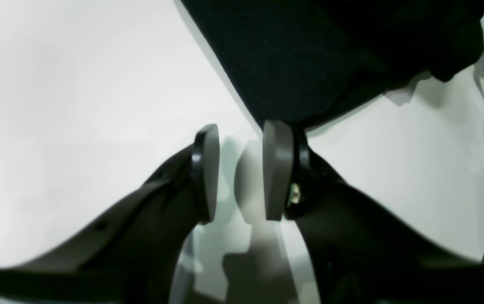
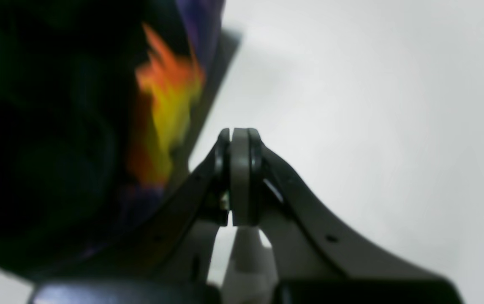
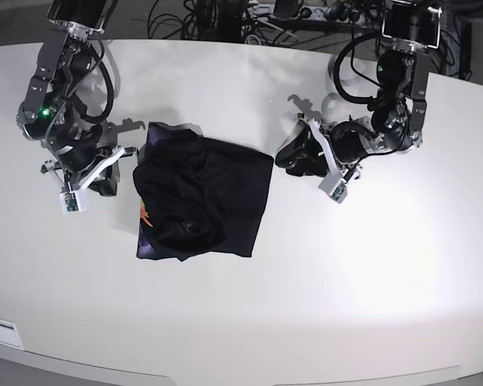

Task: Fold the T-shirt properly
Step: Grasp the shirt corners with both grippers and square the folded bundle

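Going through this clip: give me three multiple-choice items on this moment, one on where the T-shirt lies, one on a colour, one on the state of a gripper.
1. Where does the T-shirt lie on the table in the base view?
A. Between the two arms
B. At the near edge, far from both arms
C. Draped over one arm

2. Which colours show on the print peeking out of the black cloth?
A. Green and white
B. Orange, yellow and purple
C. Red and blue only

3. How does the left gripper stand?
A. Shut on the cloth
B. Shut on nothing
C. Open, with bare table between its pads

Answers:
1. A, the bundle sits between the arms.
2. B, the right wrist view shows those colours beside the shut right gripper.
3. C, its pads stand apart, one of them at the cloth's edge.
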`<state>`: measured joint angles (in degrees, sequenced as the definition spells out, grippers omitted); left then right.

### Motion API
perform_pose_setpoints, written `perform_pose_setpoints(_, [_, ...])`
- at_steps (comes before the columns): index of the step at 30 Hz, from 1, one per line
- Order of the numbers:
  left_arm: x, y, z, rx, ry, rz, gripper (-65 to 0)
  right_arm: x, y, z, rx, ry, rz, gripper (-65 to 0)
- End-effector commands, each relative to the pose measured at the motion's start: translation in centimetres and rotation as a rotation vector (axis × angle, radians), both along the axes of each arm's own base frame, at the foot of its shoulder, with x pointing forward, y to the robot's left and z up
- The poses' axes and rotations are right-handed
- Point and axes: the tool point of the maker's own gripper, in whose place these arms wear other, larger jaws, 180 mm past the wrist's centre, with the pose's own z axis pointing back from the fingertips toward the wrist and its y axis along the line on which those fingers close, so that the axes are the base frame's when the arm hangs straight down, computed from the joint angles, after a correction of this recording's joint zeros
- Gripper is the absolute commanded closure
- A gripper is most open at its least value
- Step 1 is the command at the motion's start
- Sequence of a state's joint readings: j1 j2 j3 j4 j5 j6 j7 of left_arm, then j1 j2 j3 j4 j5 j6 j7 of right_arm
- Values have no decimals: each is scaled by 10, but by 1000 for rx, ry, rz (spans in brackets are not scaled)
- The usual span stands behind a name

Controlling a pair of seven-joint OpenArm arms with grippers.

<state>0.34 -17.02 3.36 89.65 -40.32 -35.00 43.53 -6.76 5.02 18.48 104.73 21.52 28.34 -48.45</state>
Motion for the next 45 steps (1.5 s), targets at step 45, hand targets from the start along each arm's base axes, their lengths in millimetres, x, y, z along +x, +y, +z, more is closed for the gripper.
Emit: perform_pose_setpoints(45, [-16, -42, 140, -223, -307, -261, 0, 130, 129, 123, -131, -479, 398, 0])
